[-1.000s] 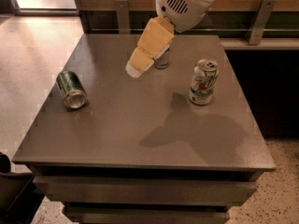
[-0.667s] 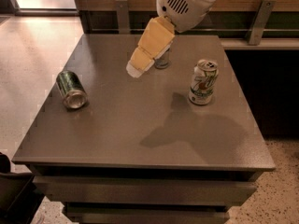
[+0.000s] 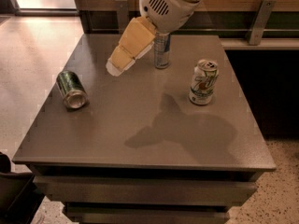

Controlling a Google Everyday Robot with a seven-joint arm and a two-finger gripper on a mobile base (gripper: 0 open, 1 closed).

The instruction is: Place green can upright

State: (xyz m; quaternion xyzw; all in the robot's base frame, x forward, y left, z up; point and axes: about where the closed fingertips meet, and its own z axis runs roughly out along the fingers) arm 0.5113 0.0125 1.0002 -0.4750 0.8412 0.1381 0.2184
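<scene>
The green can (image 3: 71, 88) lies on its side near the left edge of the grey table (image 3: 140, 139), its silver end facing the front. My gripper (image 3: 117, 67) hangs above the table's back middle, pointing down and left. It is to the right of the green can and well apart from it, holding nothing that I can see.
A white can with green and red print (image 3: 203, 82) stands upright at the right. A tall slim blue-and-silver can (image 3: 162, 51) stands at the back, partly behind my arm. A wooden wall and a rail run behind the table. The floor lies to the left.
My gripper has moved a little to the left. The cans have not moved.
</scene>
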